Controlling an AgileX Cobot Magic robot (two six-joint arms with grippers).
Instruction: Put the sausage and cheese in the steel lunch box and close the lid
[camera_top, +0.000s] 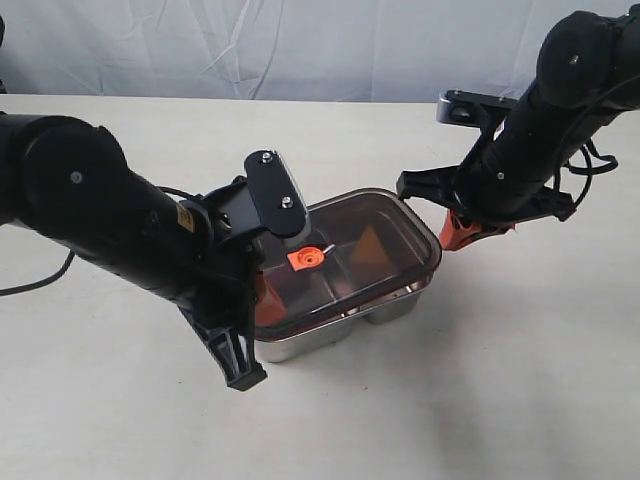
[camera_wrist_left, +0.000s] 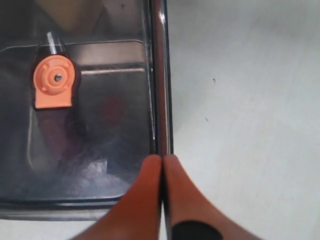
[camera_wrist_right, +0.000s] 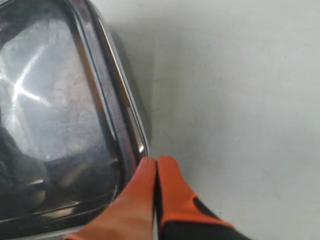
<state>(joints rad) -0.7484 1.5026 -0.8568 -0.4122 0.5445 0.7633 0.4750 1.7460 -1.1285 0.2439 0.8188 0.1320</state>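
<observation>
The steel lunch box (camera_top: 385, 308) stands mid-table with the dark tinted lid (camera_top: 390, 215) lying on it, orange valve (camera_top: 307, 258) left of its centre. Through the lid the yellow-orange cheese (camera_top: 368, 247) shows in the right compartment. The sausage cannot be made out under the tint. My left gripper (camera_wrist_left: 162, 159) is shut and empty, its orange tips resting on the lid's rim (camera_wrist_left: 161, 75) at the box's left end (camera_top: 262, 300). My right gripper (camera_wrist_right: 156, 161) is shut and empty too, its tips against the rim (camera_wrist_right: 131, 117) at the right end (camera_top: 447, 238).
The box sits on a pale table (camera_top: 500, 400) with a wrinkled white backdrop (camera_top: 300, 45) behind. A black cable (camera_top: 40, 280) trails off the left arm at the left edge.
</observation>
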